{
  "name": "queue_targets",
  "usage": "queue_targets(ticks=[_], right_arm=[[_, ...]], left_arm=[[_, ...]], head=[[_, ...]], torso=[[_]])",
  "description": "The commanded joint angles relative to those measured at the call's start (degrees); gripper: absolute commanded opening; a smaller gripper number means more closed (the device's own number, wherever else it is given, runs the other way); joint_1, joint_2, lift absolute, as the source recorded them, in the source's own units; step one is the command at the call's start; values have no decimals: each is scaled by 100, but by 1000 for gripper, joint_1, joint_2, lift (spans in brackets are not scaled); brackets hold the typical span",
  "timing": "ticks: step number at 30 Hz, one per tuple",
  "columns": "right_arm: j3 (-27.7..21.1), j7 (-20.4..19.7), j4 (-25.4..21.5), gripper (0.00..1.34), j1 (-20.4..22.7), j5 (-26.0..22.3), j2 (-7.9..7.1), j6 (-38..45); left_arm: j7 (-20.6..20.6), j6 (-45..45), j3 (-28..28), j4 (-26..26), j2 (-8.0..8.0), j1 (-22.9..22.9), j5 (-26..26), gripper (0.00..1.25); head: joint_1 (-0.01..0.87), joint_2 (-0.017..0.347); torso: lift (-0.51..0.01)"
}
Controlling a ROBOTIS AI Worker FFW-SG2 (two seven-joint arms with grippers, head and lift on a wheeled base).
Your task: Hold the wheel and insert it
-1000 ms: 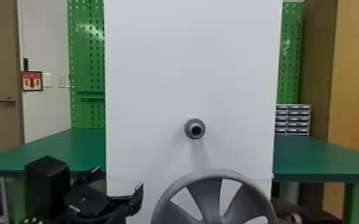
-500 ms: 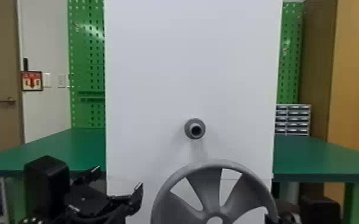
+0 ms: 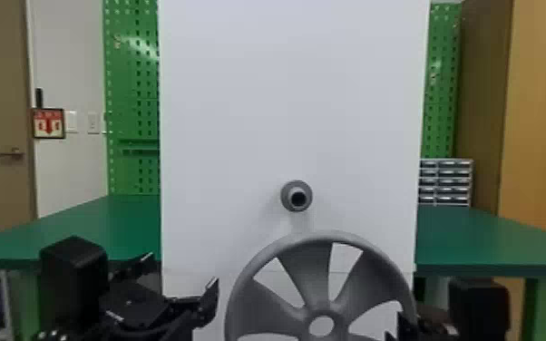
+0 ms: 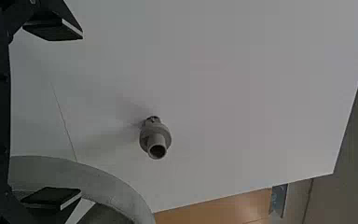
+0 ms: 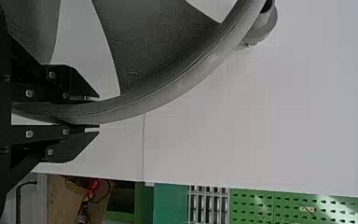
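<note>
Grey wheel (image 3: 304, 281) upright in front of white panel (image 3: 240, 113), hub lower than grey peg (image 3: 285, 196) in head view — right gripper (image 3: 403, 323) pinching the rim between its two fingers; left gripper (image 3: 181, 272) near the wheel's left side, fingers spread apart

Space opens above the peg (image 3: 287, 196); wheel (image 3: 324, 306) obstructs below.

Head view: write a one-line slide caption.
The gray wheel, its rim in the right gripper, below the peg on the white panel.
</note>
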Motion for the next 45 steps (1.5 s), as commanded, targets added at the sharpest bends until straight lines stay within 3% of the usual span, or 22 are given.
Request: queue_targets(ticks=[1, 14, 45], right_arm=[[55, -1, -6, 183, -137, 0, 6, 80], [151, -203, -120, 183, -498, -53, 32, 502], [107, -221, -217, 183, -1148, -97, 32, 898]], left_arm=[[0, 0, -12, 0, 0, -4, 0, 1147], [0, 0, -3, 0, 0, 13, 0, 1147], [18, -9, -21, 0, 0, 40, 0, 1147]], head=[[97, 15], [97, 15], [97, 15]], torso=[[-442], [-442], [-442]])
